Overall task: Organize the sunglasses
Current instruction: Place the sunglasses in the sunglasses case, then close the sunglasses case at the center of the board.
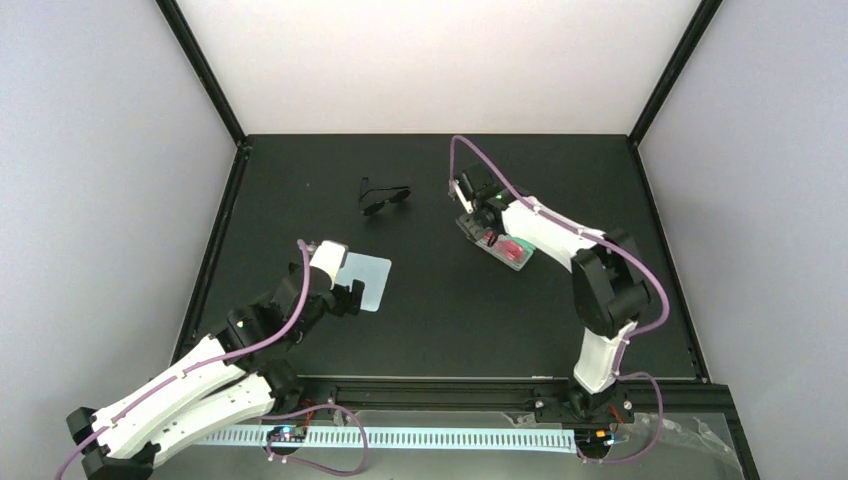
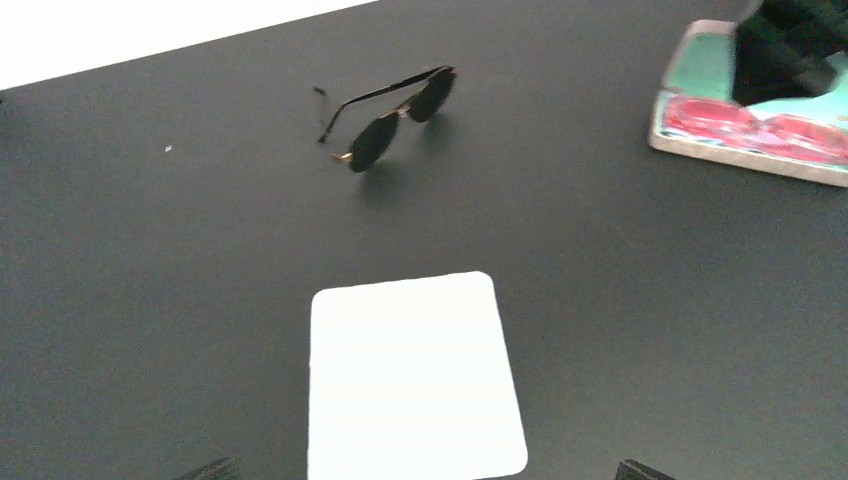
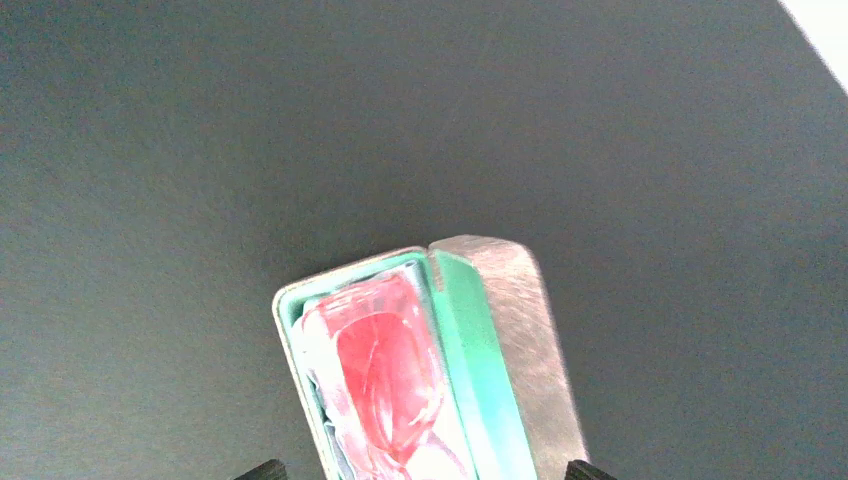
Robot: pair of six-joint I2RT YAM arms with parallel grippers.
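Note:
The red-pink sunglasses (image 3: 385, 375) lie folded inside an open case (image 3: 300, 330) with green lining; its grey lid (image 3: 520, 330) stands open to the right. In the top view the case (image 1: 500, 245) sits right of centre. It also shows in the left wrist view (image 2: 690, 75) with the red sunglasses (image 2: 760, 125) in it. My right gripper (image 1: 485, 215) hovers over the case's far end, open, its fingertips (image 3: 262, 470) either side of the case. My left gripper (image 1: 345, 297) is open and empty at the near edge of a white sheet (image 2: 410, 375).
A black dark-lensed pair of glasses (image 1: 385, 197) stands on the black table at the back centre, also seen in the left wrist view (image 2: 395, 115). The white sheet (image 1: 363, 282) lies flat at the left middle. Black frame posts rise at the back corners.

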